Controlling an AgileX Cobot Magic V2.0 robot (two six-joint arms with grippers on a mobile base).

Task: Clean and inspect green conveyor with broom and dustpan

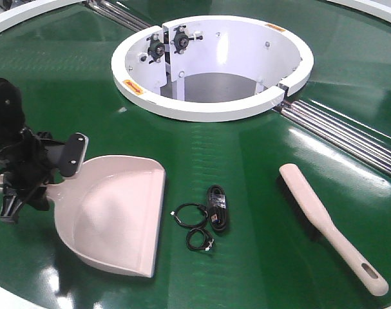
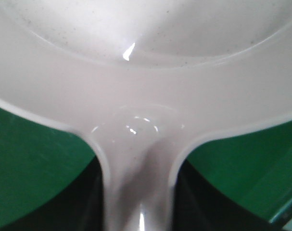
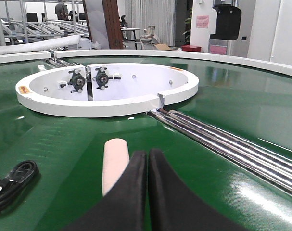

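Note:
The beige dustpan (image 1: 118, 212) lies on the green conveyor (image 1: 259, 167) at the front left, its flat front edge toward the right. My left gripper (image 1: 52, 180) is shut on its handle; in the left wrist view the handle (image 2: 138, 192) runs between the dark jaws, and the pan fills the top. The beige broom (image 1: 324, 222) lies flat at the front right, handle tip nearest. My right gripper (image 3: 147, 156) is shut and empty, low over the belt, with the broom's far end (image 3: 116, 161) just to its left. The right gripper is out of the front view.
Black coiled cables (image 1: 208, 215) lie on the belt between dustpan and broom, and also show in the right wrist view (image 3: 13, 185). The white ring opening (image 1: 208, 109) is behind them. Metal rollers (image 1: 350, 138) run diagonally at the right.

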